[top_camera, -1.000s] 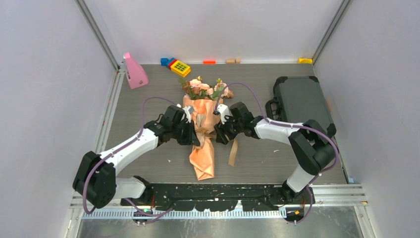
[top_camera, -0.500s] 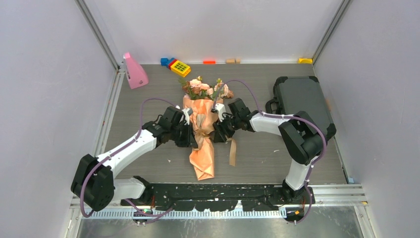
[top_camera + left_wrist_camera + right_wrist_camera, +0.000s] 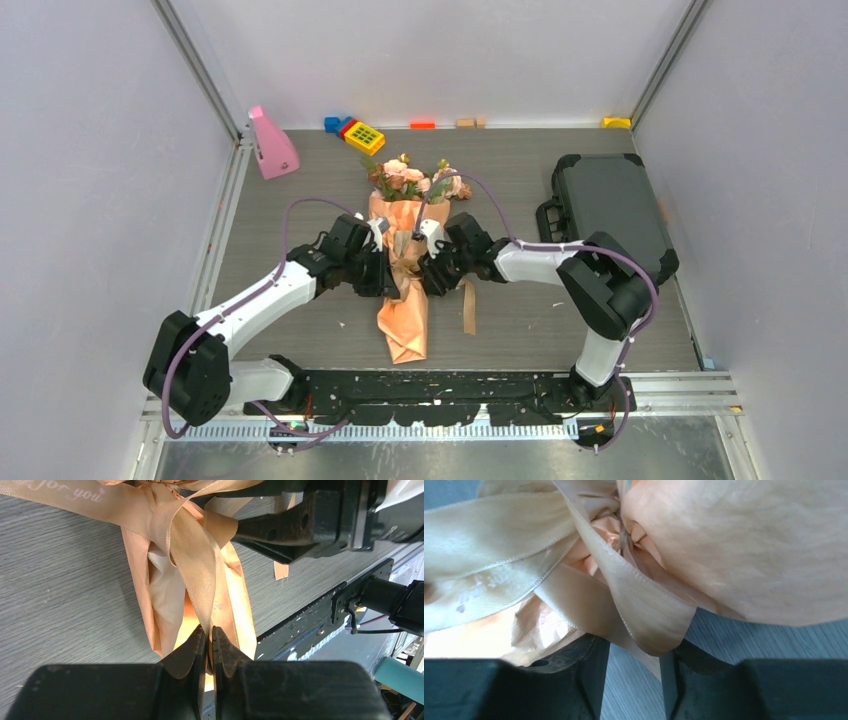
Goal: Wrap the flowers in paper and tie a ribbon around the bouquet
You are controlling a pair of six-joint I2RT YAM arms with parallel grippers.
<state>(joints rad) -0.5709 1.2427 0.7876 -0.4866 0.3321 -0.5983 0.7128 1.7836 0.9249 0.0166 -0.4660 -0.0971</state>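
Bouquet lies wrapped on the table, ribbon crossed round its waist, knot seemingly unfinished, left gripper pinched tight on one tail, right gripper half-open around a loop.

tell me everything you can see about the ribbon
The ribbon is a narrow, shiny tan satin strip with pale printed lettering. It is looped and crossed around the middle of the peach paper bouquet, which lies on the table. One strand runs into the left gripper, which is shut on it. A folded loop sits between the parted jaws of the right gripper. A loose tail lies flat right of the bouquet.
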